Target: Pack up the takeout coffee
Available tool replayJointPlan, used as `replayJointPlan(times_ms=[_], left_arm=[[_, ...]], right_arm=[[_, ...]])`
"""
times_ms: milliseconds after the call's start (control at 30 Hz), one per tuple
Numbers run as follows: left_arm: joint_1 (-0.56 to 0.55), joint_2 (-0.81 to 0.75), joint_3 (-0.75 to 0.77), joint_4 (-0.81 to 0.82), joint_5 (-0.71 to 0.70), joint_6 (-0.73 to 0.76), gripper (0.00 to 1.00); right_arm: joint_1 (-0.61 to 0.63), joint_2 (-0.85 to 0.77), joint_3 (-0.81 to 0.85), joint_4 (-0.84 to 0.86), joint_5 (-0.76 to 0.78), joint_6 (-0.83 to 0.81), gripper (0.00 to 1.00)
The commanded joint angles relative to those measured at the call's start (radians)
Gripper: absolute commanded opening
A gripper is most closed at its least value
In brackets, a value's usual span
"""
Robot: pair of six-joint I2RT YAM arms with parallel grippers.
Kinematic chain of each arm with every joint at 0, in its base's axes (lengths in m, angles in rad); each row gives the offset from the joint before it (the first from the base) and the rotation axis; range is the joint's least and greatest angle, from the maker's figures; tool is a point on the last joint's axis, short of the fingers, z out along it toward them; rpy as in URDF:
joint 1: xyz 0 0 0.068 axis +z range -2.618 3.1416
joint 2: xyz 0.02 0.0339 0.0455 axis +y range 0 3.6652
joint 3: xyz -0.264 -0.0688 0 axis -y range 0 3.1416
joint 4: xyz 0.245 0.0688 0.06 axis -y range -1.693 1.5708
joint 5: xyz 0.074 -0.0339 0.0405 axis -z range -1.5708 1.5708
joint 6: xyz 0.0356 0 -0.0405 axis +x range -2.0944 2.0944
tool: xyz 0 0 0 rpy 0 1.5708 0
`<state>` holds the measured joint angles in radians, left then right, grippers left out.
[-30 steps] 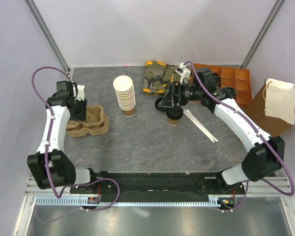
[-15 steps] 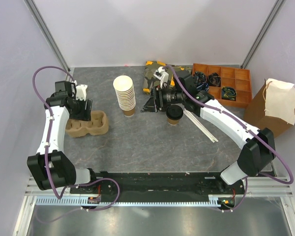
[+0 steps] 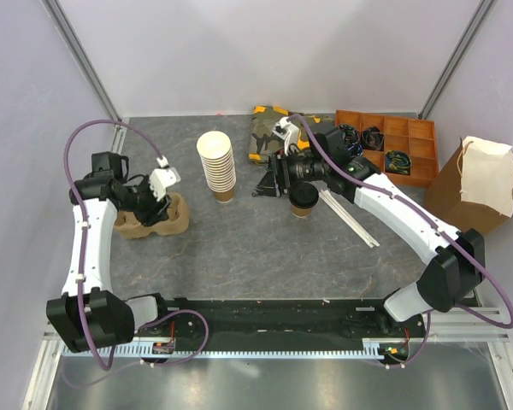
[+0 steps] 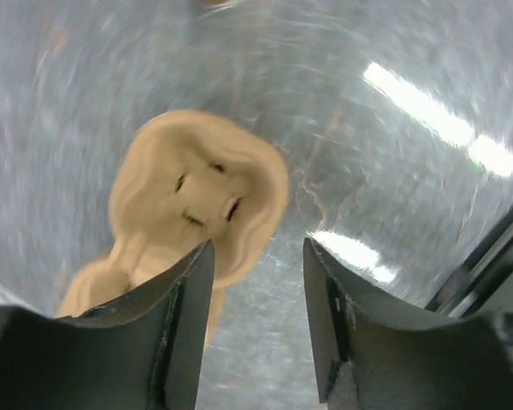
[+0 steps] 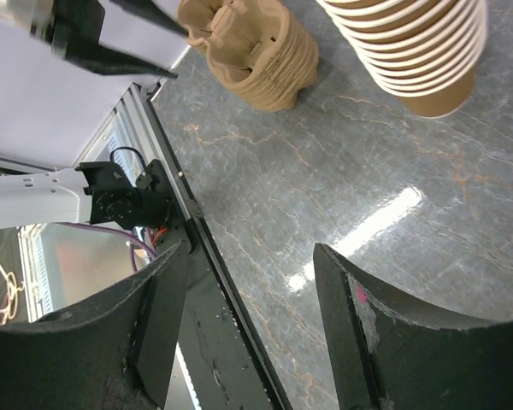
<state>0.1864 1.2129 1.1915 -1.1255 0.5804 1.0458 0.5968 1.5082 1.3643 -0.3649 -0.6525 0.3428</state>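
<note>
Takeout coffee [image 3: 304, 198] stands lidded on the table [image 3: 256, 248] near the right gripper [image 5: 250, 256], jaws wide, empty. Left gripper [image 4: 256, 252] likewise parted, empty, above the pulp carrier [image 3: 173, 220]. Probably light, thin-walled, crushable: pinch the paper mid-wall, gently.

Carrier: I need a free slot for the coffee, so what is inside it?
One pocket of the carrier shows and holds nothing. Its other pockets are partly covered by the left gripper, so I cannot tell.
</note>
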Motion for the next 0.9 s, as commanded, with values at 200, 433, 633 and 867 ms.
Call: replayJointPlan(times_ms=[200,433,633,867], left_arm=[[-0.022,0.129,-0.009,-0.132,0.142,0.64,0.48],[-0.084,0.163,-0.046,-0.031,0.061,0.476,0.42],[-0.105,0.152,-0.085,0.013,-0.019,0.373,0.4],[-0.117,0.154,-0.107,0.069,-0.065,0.307,0.37]], right_arm=[[-0.075,-0.063,-0.007,-0.02,-0.006,-0.042,0.67],[-0.086,-0.054,-0.005,-0.026,-0.012,-0.041,0.67],[-0.092,-0.046,-0.005,-0.026,-0.018,-0.034,0.67],[-0.092,-0.042,0.002,-0.026,-0.022,-0.031,0.67]])
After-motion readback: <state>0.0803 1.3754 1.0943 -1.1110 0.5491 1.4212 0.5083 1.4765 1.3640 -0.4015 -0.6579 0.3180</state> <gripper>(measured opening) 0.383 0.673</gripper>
